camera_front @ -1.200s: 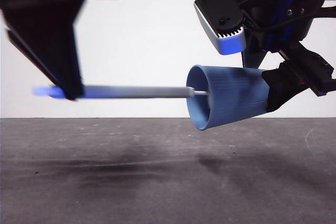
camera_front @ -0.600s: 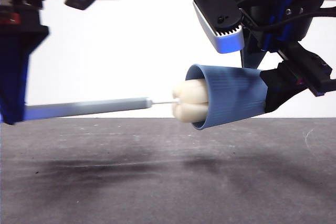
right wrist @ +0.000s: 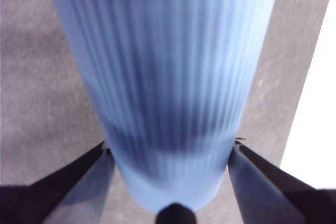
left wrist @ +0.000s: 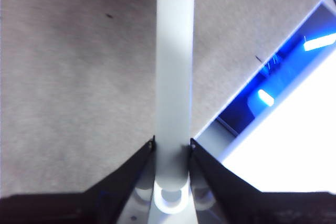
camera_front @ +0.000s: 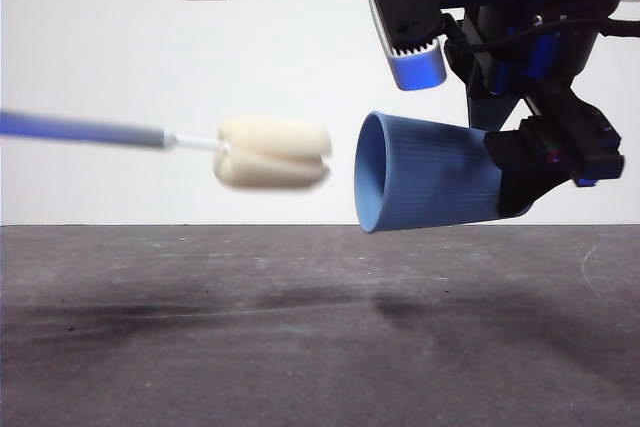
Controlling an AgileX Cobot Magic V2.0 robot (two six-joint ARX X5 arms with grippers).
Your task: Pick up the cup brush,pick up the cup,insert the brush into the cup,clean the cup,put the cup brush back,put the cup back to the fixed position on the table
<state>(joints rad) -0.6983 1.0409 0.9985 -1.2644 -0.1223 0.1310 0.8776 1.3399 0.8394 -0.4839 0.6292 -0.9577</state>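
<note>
Cup [camera_front: 430,175] sideways in right gripper [right wrist: 173,182], brush [camera_front: 272,152] level

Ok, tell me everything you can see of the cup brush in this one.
The cup brush is in the air above the table, near level, clear of the cup. Its slim grey handle runs out of view sideways; a thin white neck joins the cream lobed sponge head, which faces the cup's mouth. The left gripper clamps the handle.

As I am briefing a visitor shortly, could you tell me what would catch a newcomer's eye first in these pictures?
First, the ribbed blue plastic cup, held on its side above the dark grey table by the right tool at its base, mouth facing the brush. Next, the cream-yellow sponge head of the grey-handled cup brush, in mid-air just outside that mouth, its handle clamped in the left tool.
</note>
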